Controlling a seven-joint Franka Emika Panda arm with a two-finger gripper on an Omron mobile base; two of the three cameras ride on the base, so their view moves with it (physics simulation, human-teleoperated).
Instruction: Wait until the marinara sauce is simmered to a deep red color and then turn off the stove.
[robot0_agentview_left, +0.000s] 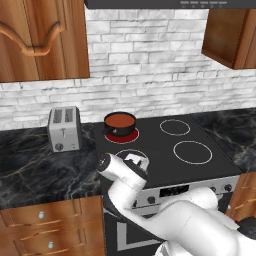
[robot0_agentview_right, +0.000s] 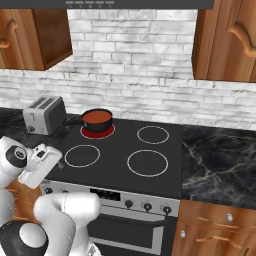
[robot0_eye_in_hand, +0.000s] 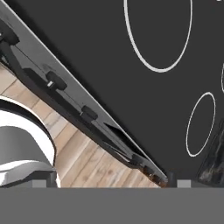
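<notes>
Claw (robot0_agentview_right: 56, 161) poised over the stove's (robot0_agentview_left: 200, 131) front left corner.

The sauce (robot0_agentview_left: 119, 120) sits in its black pan (robot0_agentview_left: 120, 131) on the glowing back left burner, beyond the claw; the knobs (robot0_eye_in_hand: 54, 80) lie just below and in front of it. The claw is open and holding nothing.

Glossy black glass stove (robot0_agentview_left: 165, 145), brushed steel toaster (robot0_agentview_left: 64, 128), dark veined marble surface (robot0_agentview_right: 220, 160), reddish wood cabinets (robot0_agentview_left: 42, 40), rough whitewashed brick wall (robot0_agentview_right: 130, 60)
</notes>
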